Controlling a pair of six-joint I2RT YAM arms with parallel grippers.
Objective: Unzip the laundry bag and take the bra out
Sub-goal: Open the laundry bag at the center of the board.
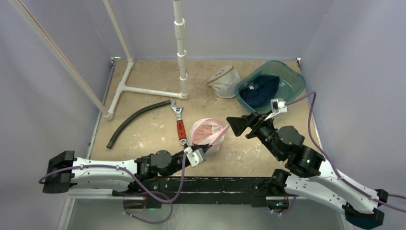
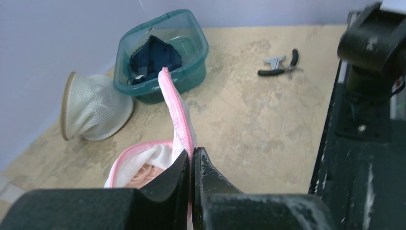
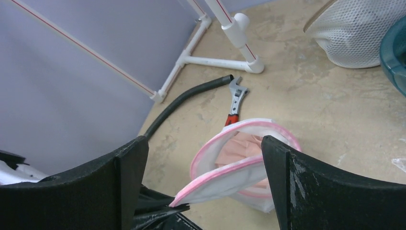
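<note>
Pinching the laundry bag (image 1: 206, 135) by its pink zipper flap (image 2: 174, 108), our left hand (image 2: 193, 160) is clamped tight on it near the middle of the surface's (image 1: 268, 148) near edge. Our right hand (image 1: 235, 126) is spread wide just beside the bag's unzipped mouth, where we see the peach bra (image 3: 237, 149) inside.
</note>
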